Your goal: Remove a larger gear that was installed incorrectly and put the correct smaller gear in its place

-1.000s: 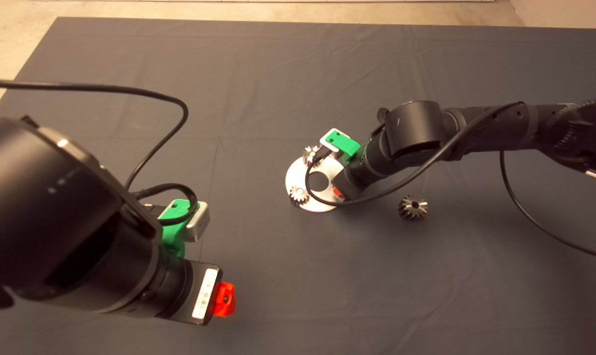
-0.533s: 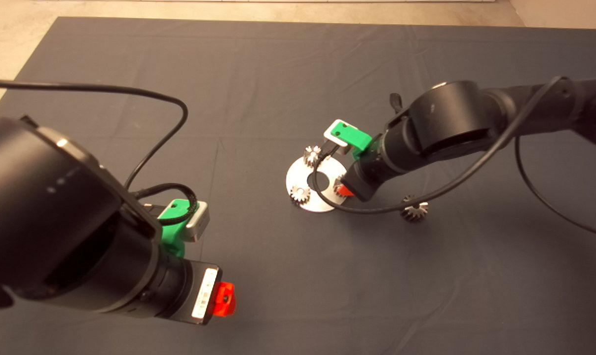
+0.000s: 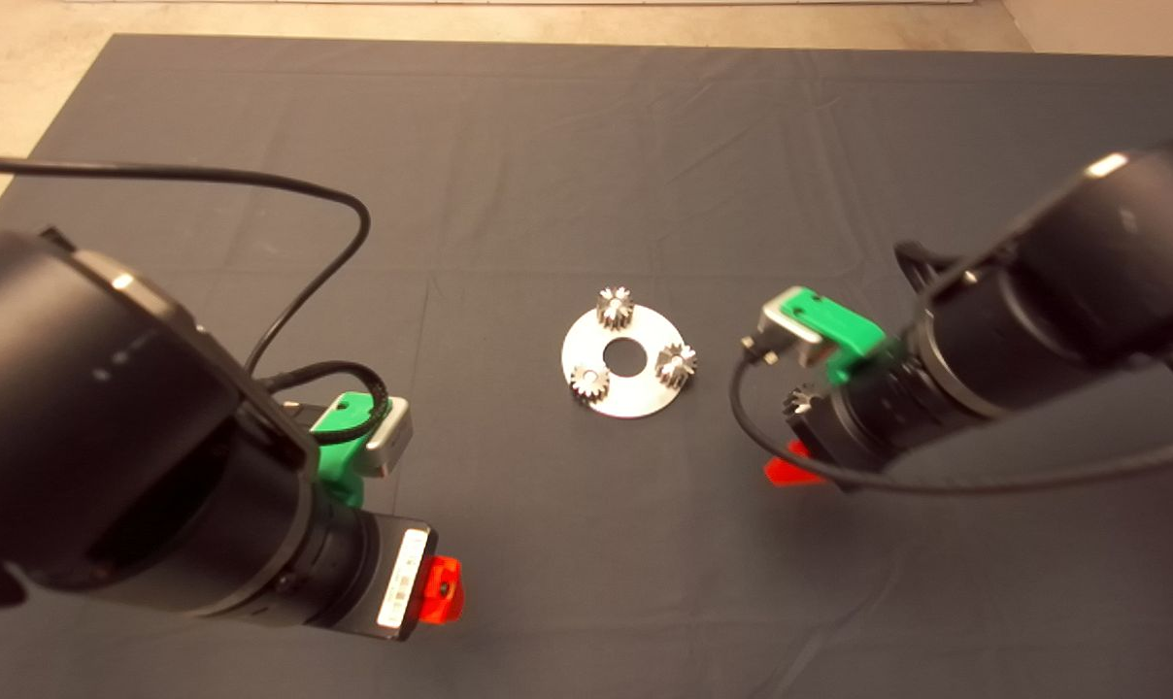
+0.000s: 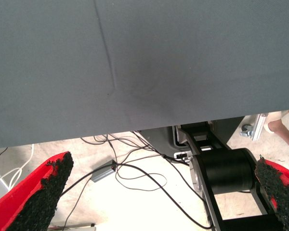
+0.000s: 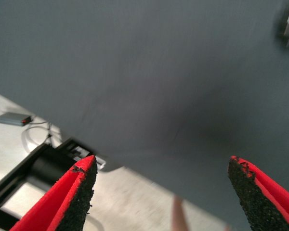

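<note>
A round silver plate point(image 3: 635, 400) lies mid-mat with three small pinions standing on it. The smaller gear point(image 3: 676, 364) sits at the plate's right side, and the other two pinions point(image 3: 616, 307) point(image 3: 589, 382) are at its far and near-left sides. The larger gear point(image 3: 798, 398) lies on the mat right of the plate, mostly hidden behind my right wrist. My right gripper point(image 3: 790, 471) point(image 5: 161, 168) hovers just near of that gear, open, with nothing between its fingers point(image 5: 77, 192). My left gripper point(image 3: 441, 587) point(image 4: 164, 163) is parked at the lower left, open and empty.
The dark mat point(image 3: 548, 146) spans the table, with pale floor beyond its far and left edges. A black cable point(image 3: 256, 180) arcs above the left arm. The left wrist view shows floor cables and a black stand point(image 4: 226, 171) past the mat's edge.
My right gripper has drawn back from the plate toward the right and near side, leaving the smaller gear standing on the plate. The left arm has not moved.
</note>
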Motion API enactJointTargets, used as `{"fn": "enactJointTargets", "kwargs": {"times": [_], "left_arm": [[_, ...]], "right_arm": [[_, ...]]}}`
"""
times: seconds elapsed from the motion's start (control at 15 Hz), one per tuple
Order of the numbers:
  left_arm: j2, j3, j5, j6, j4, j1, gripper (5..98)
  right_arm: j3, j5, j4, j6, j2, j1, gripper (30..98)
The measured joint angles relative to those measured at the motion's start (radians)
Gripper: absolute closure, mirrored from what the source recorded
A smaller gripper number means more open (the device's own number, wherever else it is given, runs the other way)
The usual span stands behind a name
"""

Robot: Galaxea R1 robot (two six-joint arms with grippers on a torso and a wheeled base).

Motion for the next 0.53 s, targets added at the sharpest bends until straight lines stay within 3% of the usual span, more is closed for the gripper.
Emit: {"fn": "enactJointTargets", "kwargs": {"times": [0.07,0.2,0.53], "left_arm": [[-0.001,0.0,0.0,0.0,0.0,0.0,5.4],[-0.008,0.0,0.0,0.001,0.0,0.0,5.4],[-0.017,0.0,0.0,0.015,0.0,0.0,5.4]], "right_arm": [[0.025,0.0,0.035,0.056,-0.009,0.001,55.8],[0.079,0.0,0.08,0.101,-0.03,0.001,53.6],[0.102,-0.005,0.11,0.109,-0.119,0.007,45.9]]}}
